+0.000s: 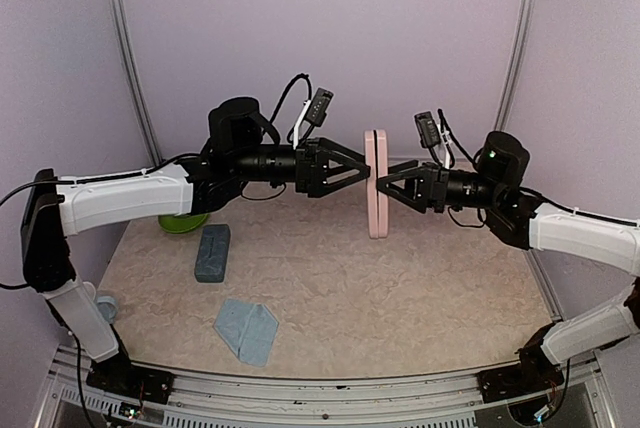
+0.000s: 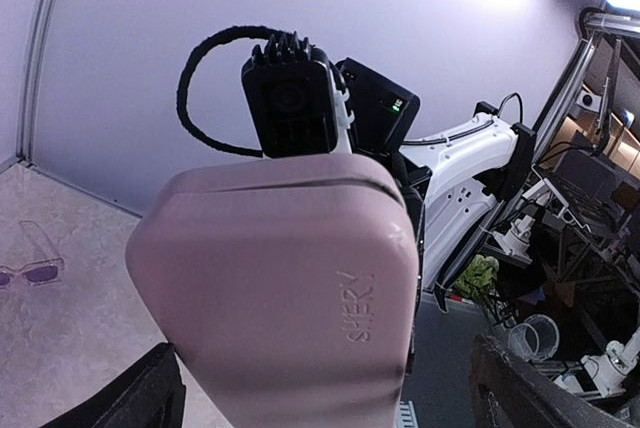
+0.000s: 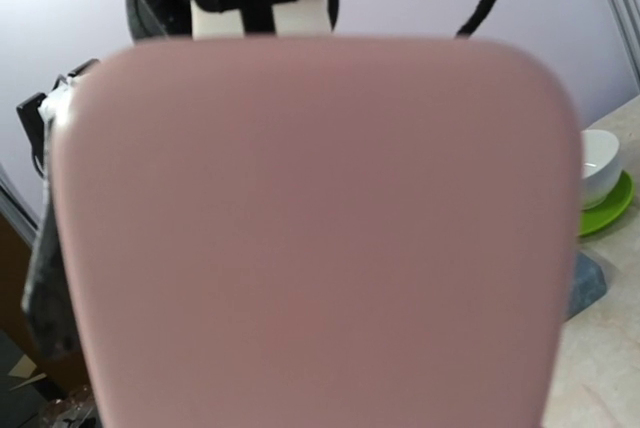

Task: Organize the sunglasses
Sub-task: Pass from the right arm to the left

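A pink oblong case point(image 1: 376, 183) stands upright in the air above the table's middle, between my two grippers. My right gripper point(image 1: 384, 191) is shut on it from the right. In the right wrist view the pink case point(image 3: 315, 238) fills the frame and hides the fingers. My left gripper point(image 1: 362, 170) faces the case from the left, open wide. Its fingers point(image 2: 140, 398) stand on either side of the pink case point(image 2: 280, 298), with a gap at the right edge. One pair of sunglasses point(image 2: 30, 266), clear-framed with purplish lenses, lies on the table far left in the left wrist view.
A blue-grey case point(image 1: 212, 252) lies on the table's left half. A folded light-blue cloth point(image 1: 246, 330) sits nearer the front edge. A green plate point(image 1: 183, 221) holding a white bowl point(image 3: 598, 163) is under the left arm. Purple walls enclose the back and sides.
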Motion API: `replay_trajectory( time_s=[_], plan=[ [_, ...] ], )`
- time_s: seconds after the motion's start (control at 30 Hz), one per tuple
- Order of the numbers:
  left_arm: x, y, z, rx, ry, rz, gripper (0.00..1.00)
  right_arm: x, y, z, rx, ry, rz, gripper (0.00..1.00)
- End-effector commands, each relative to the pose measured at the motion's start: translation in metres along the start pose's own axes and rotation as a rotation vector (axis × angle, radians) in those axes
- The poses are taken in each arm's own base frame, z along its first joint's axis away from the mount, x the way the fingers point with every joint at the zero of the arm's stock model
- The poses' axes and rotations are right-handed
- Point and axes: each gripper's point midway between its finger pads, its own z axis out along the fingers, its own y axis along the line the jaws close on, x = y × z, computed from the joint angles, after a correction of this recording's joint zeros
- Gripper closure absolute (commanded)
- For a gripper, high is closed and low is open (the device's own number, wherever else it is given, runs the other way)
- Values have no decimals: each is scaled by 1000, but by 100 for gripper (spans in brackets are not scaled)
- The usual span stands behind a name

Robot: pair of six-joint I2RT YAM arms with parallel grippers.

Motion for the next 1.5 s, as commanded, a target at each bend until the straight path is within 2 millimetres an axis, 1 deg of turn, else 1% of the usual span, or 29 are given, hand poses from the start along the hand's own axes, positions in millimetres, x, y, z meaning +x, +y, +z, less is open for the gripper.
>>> replay_trajectory(
  time_s=[0.0, 0.17, 0.37, 0.43, 0.67, 0.73, 0.77, 0.87, 0.9, 0.93, 1.0, 1.13, 1.23, 1.33, 1.47],
  plan=[
    [-10, -7, 7, 22, -30, 17, 6, -16, 15, 6, -57, -18, -60, 45],
    [-7, 0, 8, -6, -28, -6, 6, -15, 15, 7, -60, -11, -57, 45],
    [-4, 0, 10, -9, -23, -9, 6, -13, 18, 9, -78, 0, -56, 46],
    [-3, 0, 11, -9, -22, -9, 8, -13, 18, 9, -80, 1, -54, 46],
    [0, -3, 12, 15, -11, -11, 30, -15, 17, 9, -71, -9, -52, 46],
    [2, -5, 12, 26, -4, -16, 35, -15, 16, 9, -65, -14, -51, 45],
    [2, -6, 11, 31, -3, -16, 38, -15, 16, 9, -59, -15, -52, 43],
    [2, -7, 10, 31, 0, -23, 41, -16, 8, 8, -3, -17, -58, 20],
    [1, -7, 10, 25, -1, -23, 41, -16, 6, 6, 21, -16, -62, 15],
    [1, -5, 8, 12, -3, -21, 41, -15, 5, 5, 37, -15, -67, 10],
    [3, -1, 7, -13, 2, -27, 42, -12, 4, 2, 50, -2, -74, 4],
    [6, 2, 5, -39, 9, -31, 43, -7, 8, 4, 25, 38, -64, 3],
    [7, 3, 5, -43, 10, -34, 43, -3, 7, 6, 12, 59, -50, 6],
    [5, 3, 5, -45, 9, -36, 44, -2, 2, 8, 28, 66, -46, 8],
    [2, 0, 4, -37, 3, -32, 44, 2, -10, 5, 104, 80, -74, 8]
  ],
)
